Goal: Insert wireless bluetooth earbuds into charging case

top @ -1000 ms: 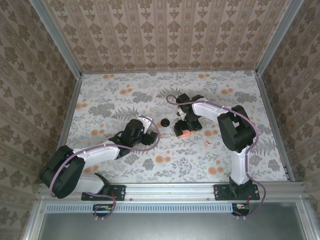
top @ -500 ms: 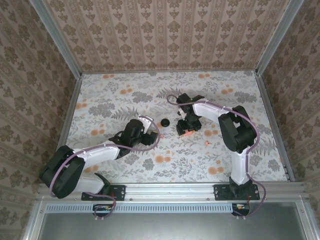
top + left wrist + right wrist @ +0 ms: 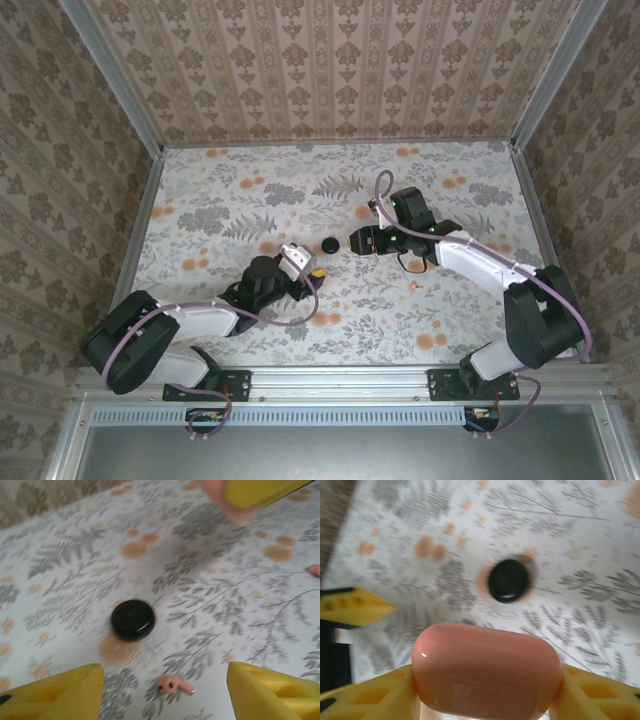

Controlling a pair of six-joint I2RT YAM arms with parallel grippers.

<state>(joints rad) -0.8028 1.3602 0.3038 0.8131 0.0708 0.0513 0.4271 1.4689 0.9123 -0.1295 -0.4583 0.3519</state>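
- While the right gripper [image 3: 487, 696] clamps the salmon-pink, pebble-shaped plastic charging case [image 3: 487, 670] between its yellow fingers, up off the table, we judge this to be the pick-up stage: neither bud is in the case yet.
- The left gripper [image 3: 165, 674] hangs low w/ jaws wide apart & nothing between them. A tiny pink plastic earbud with a short stem [image 3: 175, 685] lies on the table just ahead, roughly centred btwn the two fingers.
- The second pink earbud [image 3: 415, 284] lies on the table near the right arm, well apart from the first.
- Next move, as we judge it: bring the open left jaws towards the case held in the right gripper. It's small & rounded, so it could roll or pop out if pinched off-centre.
- The case lid looks shut (thin seam, no gap), so it'd need opening before anything goes in.
- Materials: the case is glossy, smooth & rounded, prob. slippery in the grip.
- The flat black round disc [image 3: 132, 620] is shiny w/ a soft rounded edge & lies beyond the near bud; not part of the job.
- The floral-print table cover [image 3: 220, 200] looks matte & flat.
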